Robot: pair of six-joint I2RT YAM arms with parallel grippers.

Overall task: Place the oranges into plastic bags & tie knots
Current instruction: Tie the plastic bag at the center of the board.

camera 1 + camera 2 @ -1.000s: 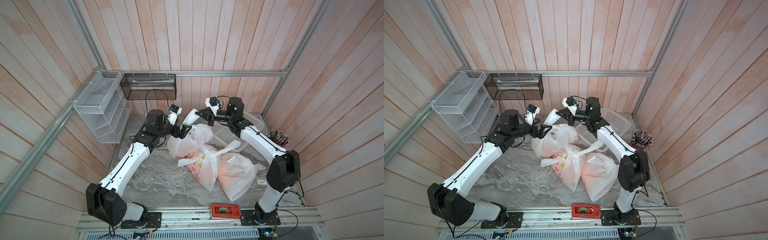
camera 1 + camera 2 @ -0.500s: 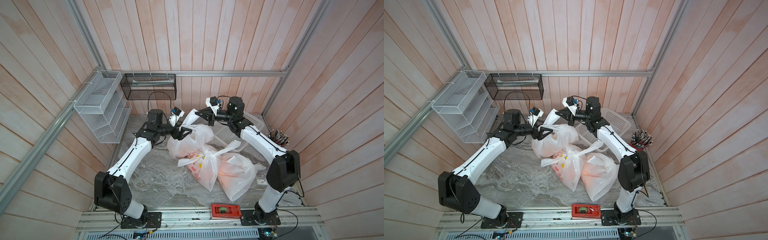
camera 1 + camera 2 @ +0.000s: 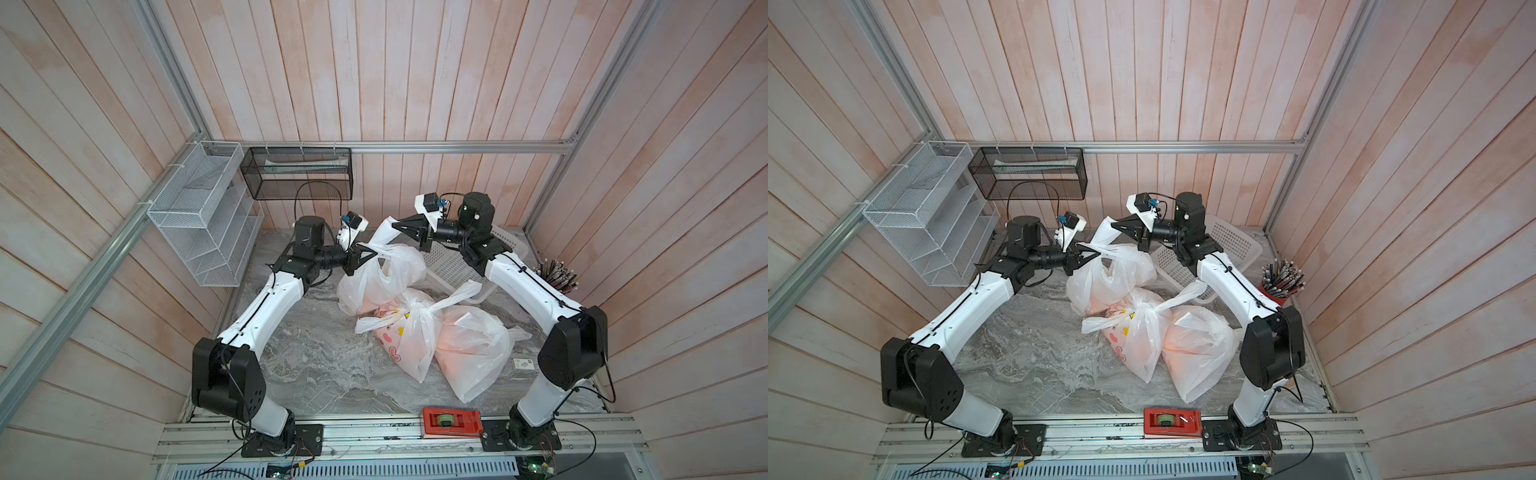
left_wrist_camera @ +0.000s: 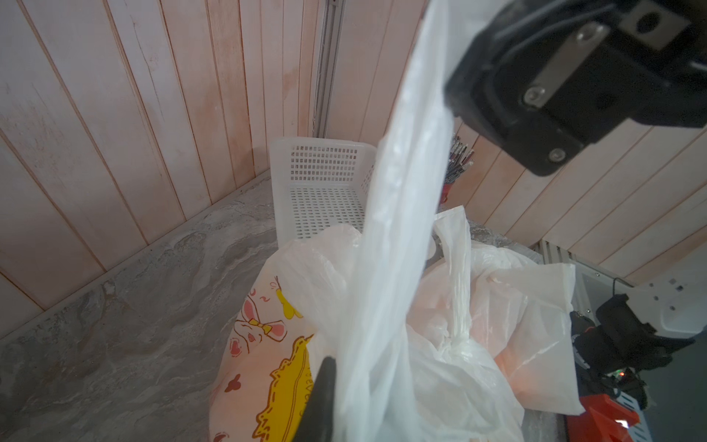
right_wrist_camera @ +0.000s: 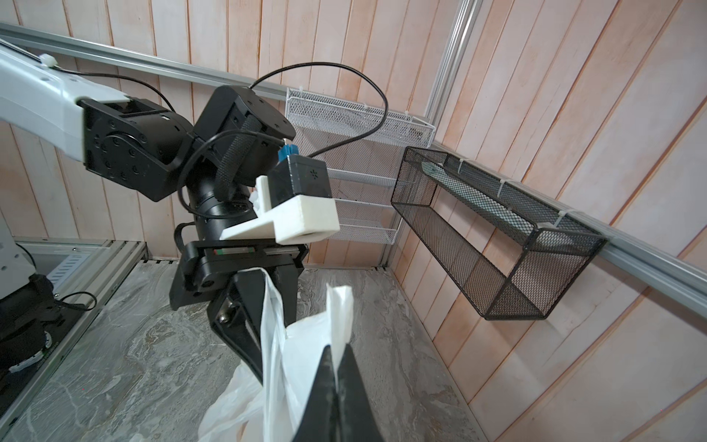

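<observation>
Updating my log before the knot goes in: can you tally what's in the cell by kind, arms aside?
Bags: 3 (held bag, printed bag, plain bag)
Basket: 1
Pencil cup: 1
Wall racks: 2 (white rack, black rack)
Red block: 1
Small tag: 1
Oranges: only a glow through the bags, not countable
Total: 9, oranges aside
</observation>
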